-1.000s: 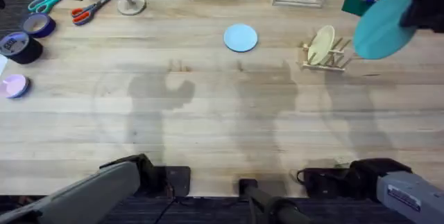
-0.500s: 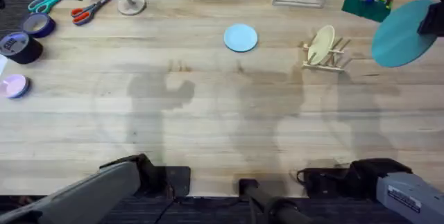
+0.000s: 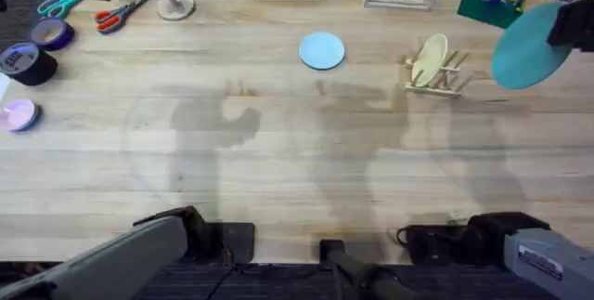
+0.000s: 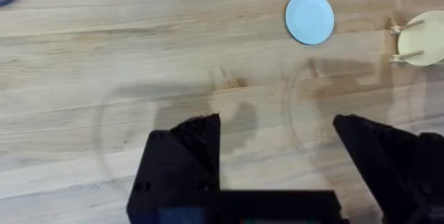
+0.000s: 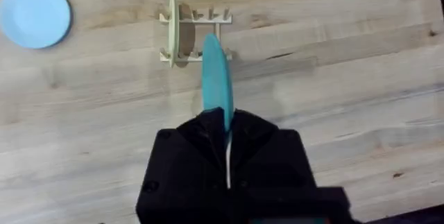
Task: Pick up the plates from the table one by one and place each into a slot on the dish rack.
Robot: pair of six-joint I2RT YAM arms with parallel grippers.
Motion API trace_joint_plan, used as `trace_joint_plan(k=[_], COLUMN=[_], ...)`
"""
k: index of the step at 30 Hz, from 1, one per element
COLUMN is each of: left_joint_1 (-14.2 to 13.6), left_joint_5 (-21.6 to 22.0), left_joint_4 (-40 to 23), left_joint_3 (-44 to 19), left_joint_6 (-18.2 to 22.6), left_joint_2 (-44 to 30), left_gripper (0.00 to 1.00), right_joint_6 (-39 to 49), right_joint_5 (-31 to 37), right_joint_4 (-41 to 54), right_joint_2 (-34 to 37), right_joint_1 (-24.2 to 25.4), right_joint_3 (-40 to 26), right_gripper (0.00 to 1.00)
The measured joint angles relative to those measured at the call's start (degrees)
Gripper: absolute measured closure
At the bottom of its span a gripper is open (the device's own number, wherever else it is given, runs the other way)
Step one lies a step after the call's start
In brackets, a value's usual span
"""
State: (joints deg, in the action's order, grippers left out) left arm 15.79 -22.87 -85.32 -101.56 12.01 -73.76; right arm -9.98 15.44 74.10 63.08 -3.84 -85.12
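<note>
Swinging back toward the dish rack [image 3: 434, 70], the teal plate [image 3: 526, 45] stays clamped edge-on in the right jaws; left jaws gape empty over the counter [image 3: 278, 151], so slotting looks imminent.

Overhead: dish rack [image 3: 434, 73] upper right on table [image 3: 278, 170], one plate [image 3: 429, 58] standing in its left slot. 2nd plate [image 3: 322, 50] flat, upper centre, left of rack. 3rd plate [image 3: 525, 45] held aloft by right gripper [image 3: 568, 23], far right, just right of rack.
</note>
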Motion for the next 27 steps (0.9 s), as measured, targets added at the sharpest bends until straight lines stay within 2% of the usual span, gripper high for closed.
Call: trace_joint_plan(k=[27], left_joint_1=[0.0], left_joint_5=[0.0], left_joint_4=[-0.5], left_joint_3=[0.0], left_joint_6=[0.0], left_joint_2=[0.0], left_gripper=[0.006], right_joint_6=[0.2], right_joint_5=[0.0], right_joint_4=[-1.9], right_joint_2=[4.8], right_joint_1=[0.0], right_joint_3=[0.0], right_gripper=[0.973])
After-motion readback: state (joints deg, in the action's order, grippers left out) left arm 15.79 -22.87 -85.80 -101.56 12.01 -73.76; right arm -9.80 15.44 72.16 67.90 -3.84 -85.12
